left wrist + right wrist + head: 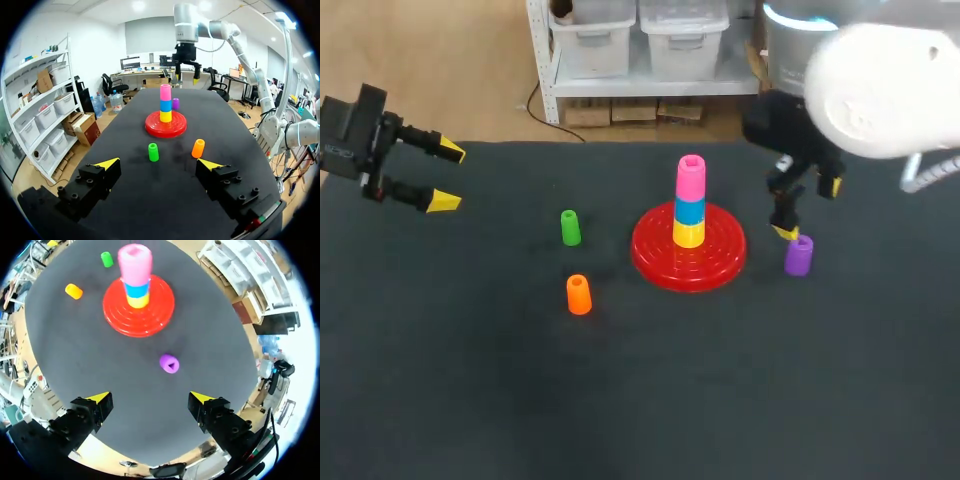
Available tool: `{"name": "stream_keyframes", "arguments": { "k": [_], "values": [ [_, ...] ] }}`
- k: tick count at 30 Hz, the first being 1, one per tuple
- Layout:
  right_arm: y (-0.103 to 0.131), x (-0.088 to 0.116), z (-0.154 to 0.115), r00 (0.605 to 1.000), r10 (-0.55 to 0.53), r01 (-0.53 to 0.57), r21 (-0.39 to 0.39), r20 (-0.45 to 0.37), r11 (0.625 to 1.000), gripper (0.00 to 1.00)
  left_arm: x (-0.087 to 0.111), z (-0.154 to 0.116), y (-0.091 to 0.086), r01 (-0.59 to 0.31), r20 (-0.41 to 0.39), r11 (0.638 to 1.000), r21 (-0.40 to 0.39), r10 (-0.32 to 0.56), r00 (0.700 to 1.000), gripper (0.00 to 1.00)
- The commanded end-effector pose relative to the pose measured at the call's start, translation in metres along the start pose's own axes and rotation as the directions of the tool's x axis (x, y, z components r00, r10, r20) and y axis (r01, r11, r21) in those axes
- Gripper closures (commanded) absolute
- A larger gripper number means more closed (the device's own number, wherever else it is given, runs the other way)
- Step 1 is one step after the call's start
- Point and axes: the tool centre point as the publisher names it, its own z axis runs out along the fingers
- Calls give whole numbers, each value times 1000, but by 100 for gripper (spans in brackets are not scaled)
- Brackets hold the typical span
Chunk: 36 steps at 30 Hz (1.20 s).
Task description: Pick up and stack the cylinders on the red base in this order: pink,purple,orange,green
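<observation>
A stack sits on the base, near cylinder and far cylinder left, third cylinder right.

Robotics lab, left arm, right arm, black table

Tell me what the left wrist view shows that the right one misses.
Left wrist only: the left gripper, open, and the right gripper from outside, beyond the red base. Right wrist only: the hollow tops of the pink cylinder and purple cylinder. Both: the base, the blue cylinder and yellow cylinder under the pink, the loose green cylinder and orange cylinder.
</observation>
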Motion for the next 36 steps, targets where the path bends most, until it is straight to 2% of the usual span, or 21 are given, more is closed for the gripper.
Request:
{"name": "stream_keyframes", "arguments": {
  "k": [1,6,11,18,28,29,30,35,36],
  "values": [
    [-25,10,23,974,2,8,-42,228,999,0,1,0,-1,-2,2,1000,-2,2,1000,0],
    [-46,5,42,980,-22,30,-37,196,999,0,1,0,-1,-2,2,1000,-2,2,1000,0],
    [-55,-7,59,983,-46,53,-35,177,998,0,1,0,-1,-2,2,1000,-2,2,1000,0],
    [-53,-22,78,987,-94,102,-53,131,993,0,1,0,-1,-2,2,1000,-2,2,1000,0],
    [-50,-30,93,987,-119,128,-79,108,989,0,1,0,-1,-2,2,1000,-2,2,1000,0],
    [-50,-30,94,987,-119,128,-82,106,988,14,1,0,-1,-2,2,1000,-2,2,1000,0],
    [-50,-31,95,987,-120,129,-85,104,988,23,1,0,-1,-2,2,1000,-2,2,1000,0],
    [-51,-34,96,987,-121,131,-86,109,988,25,1,0,-1,-2,2,1000,-2,2,1000,0],
    [-51,-35,96,987,-120,130,-86,111,988,28,1,0,-1,-2,2,1000,-2,2,1000,0]
  ]
}}
